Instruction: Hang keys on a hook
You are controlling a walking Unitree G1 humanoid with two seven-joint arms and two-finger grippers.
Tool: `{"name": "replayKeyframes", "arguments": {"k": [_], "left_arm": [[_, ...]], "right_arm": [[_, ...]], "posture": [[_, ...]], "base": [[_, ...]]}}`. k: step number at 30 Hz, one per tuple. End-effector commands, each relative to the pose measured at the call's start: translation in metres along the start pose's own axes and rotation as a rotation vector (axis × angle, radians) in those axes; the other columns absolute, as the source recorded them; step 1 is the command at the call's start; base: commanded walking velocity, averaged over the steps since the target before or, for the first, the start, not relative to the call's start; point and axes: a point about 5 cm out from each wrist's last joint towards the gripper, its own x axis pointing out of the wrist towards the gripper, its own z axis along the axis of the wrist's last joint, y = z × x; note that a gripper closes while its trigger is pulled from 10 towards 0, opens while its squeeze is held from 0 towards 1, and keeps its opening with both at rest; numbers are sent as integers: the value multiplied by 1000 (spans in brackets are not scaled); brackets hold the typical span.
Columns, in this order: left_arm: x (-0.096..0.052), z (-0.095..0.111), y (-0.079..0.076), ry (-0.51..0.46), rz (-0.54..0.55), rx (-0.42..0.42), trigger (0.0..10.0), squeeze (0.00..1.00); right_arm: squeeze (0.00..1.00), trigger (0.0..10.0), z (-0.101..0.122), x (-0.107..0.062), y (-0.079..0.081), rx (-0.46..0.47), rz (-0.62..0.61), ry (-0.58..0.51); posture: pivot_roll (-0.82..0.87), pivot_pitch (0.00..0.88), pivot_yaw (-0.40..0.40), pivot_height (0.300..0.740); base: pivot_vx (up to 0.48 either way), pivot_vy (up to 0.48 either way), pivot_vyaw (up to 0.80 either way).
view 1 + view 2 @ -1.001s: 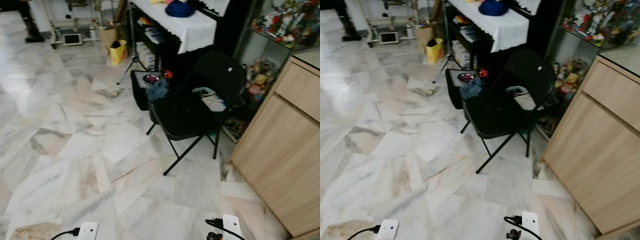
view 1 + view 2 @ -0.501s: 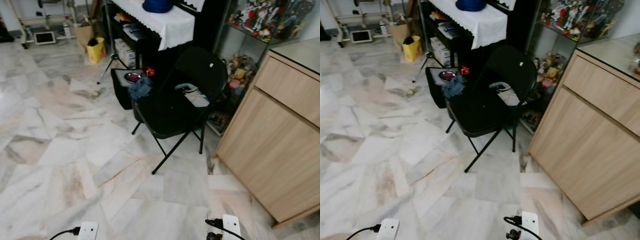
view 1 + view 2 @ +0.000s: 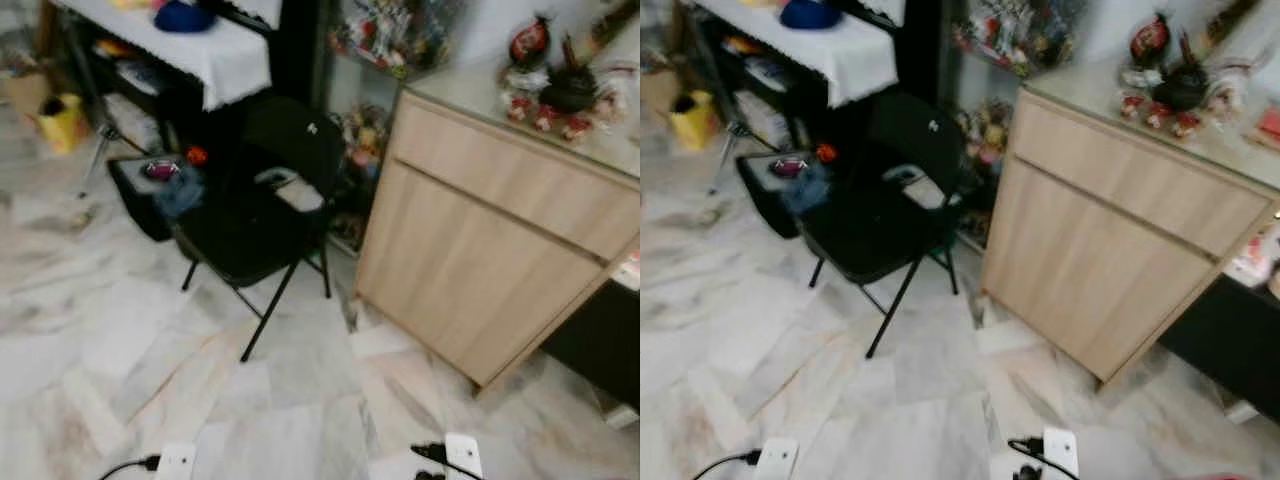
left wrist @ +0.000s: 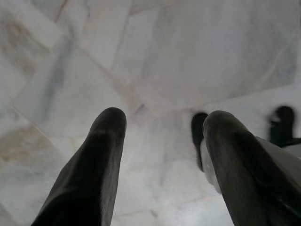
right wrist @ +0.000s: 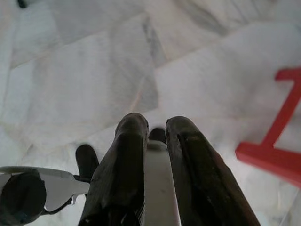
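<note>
Left gripper: fingers spread wide, nothing between them, pointing down at the marble floor. Right gripper: fingers drawn close together, holding nothing, with a thin pale strip below seen through the gap (what it belongs to cannot be told; no keys can be made out); a red frame lies on the floor just beside it. Well ahead of both grippers stand a black folding chair and, to its right, a light wooden cabinet carrying small ornaments on top. Head views are blurred; no hook can be distinguished.
</note>
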Motion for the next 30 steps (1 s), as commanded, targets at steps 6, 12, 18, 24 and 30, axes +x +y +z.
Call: {"name": "replayKeyframes", "arguments": {"k": [6, 12, 18, 24, 30], "left_arm": [[0, 0, -13, -3, -24, -12, 10000, 0], [1, 3, -16, -10, -31, -8, 10000, 0], [1, 4, -16, -15, -32, -9, 10000, 0], [1, 4, -15, -11, -37, 5, 10000, 0], [1, 6, -14, -18, -35, 16, 10000, 0]], "right_arm": [[0, 10000, 0, -2, -11, -10, -23, 7], [0, 10000, 1, -2, -12, -1, -29, 1], [0, 10000, 2, -2, -12, 0, -27, -1], [0, 10000, 1, -2, -11, 6, -25, -3], [0, 10000, 2, -2, -10, 12, -24, -6]], "posture": [[70, 0, -87, 740], [72, 0, -92, 740], [73, 0, -94, 740], [73, 0, -82, 740], [83, 0, -81, 740]], "base": [[0, 0, -714], [0, 0, -712], [0, 0, -715], [0, 0, -715], [0, 0, -715]]}}
